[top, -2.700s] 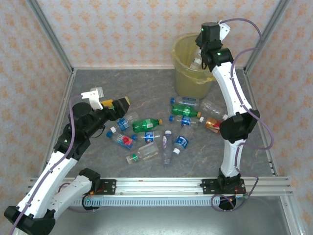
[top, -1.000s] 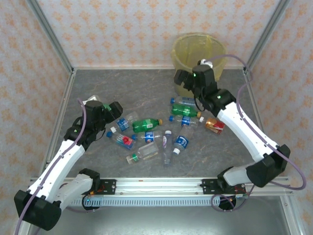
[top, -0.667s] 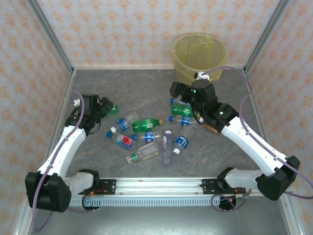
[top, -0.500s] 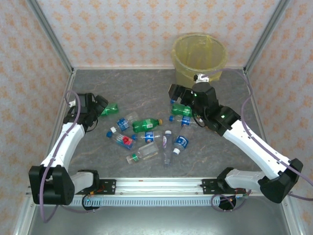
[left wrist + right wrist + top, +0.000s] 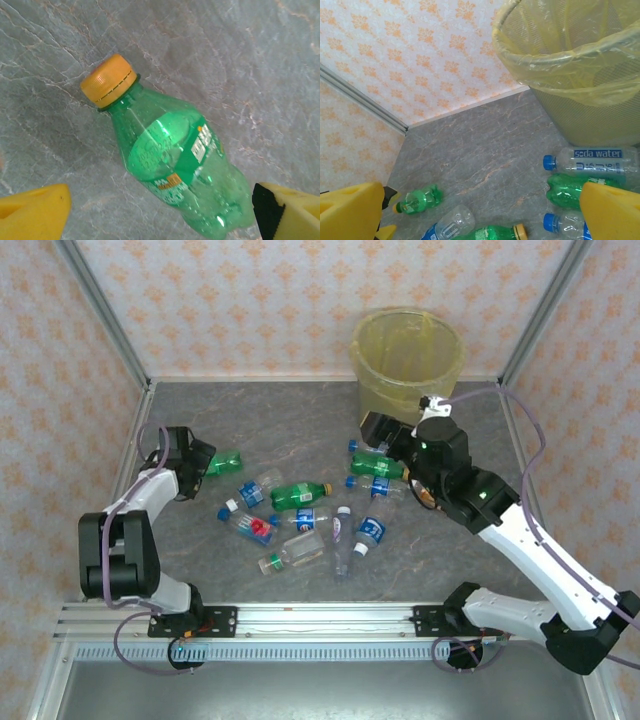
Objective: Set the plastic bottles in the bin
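Twelve or so small clear and green plastic bottles [image 5: 300, 520] lie loose on the grey marbled bench [image 5: 300, 420], none held.
Nearest, they crowd together, smooth, round and thin-walled. At the left, the left pincer [image 5: 160, 217] stands wide astride a green dimpled plastic bottle with an orange cap [image 5: 175, 165], touching nothing; closing on that slick curved body could squirt it sideways, and a hard squeeze would likely crumple it. The right pincer [image 5: 481, 212], also wide and empty, hangs over packed bottles and may nudge neighbours. Farthest, the round translucent yellow bin with its loose crinkled bag [image 5: 555, 65] could catch a bottle on its rim.
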Robot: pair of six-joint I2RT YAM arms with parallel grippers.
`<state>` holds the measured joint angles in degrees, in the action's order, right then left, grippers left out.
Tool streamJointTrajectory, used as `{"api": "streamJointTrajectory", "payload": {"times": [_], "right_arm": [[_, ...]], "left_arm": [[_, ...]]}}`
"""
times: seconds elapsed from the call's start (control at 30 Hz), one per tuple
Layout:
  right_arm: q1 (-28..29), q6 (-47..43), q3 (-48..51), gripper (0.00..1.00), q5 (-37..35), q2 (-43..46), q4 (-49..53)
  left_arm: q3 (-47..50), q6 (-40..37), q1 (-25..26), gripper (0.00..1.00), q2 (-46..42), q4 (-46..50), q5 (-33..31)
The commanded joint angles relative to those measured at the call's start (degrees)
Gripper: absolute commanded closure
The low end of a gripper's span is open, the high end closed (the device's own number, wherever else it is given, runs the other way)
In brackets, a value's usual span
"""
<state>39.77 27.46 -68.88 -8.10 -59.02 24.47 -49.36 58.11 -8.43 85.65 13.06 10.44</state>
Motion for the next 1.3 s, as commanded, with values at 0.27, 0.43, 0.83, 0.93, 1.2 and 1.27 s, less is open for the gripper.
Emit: {"api": "streamJointTrajectory", "payload": {"times": [0.27, 0.43, 0.83, 0.93, 1.2, 1.27], "right_arm": [[0.75, 2.11, 0.09, 0.0, -3.93, 2.62, 4.36], [0.75, 2.13, 0.01, 0.0, -3.87, 2.3, 4.43], [0.75, 3.01, 0.47, 0.01, -3.66, 1.19, 4.33], [0.75, 3.3, 1.01, 0.0, -3.58, 1.45, 3.98], [0.75, 3.55, 1.61, 0.0, -3.26, 1.46, 3.4], [0.75, 3.55, 1.64, 0.0, -3.02, 1.24, 3.22]], "left_arm": [[-3.89, 1.76, -0.67, 0.08, 8.66, -5.01, -1.06], [-6.26, 0.96, -0.7, 0.08, 12.5, -6.06, -1.26], [-8.4, 1.0, -0.7, 0.24, 17.62, -9.6, 1.43], [-7.88, 0.79, -0.71, 0.34, 16.92, -10.43, 1.93], [-6.9, -0.25, -0.71, 0.52, 12.49, -10.37, 2.19], [-6.55, -0.33, -0.71, 0.53, 10.96, -10.65, 2.54]]}}
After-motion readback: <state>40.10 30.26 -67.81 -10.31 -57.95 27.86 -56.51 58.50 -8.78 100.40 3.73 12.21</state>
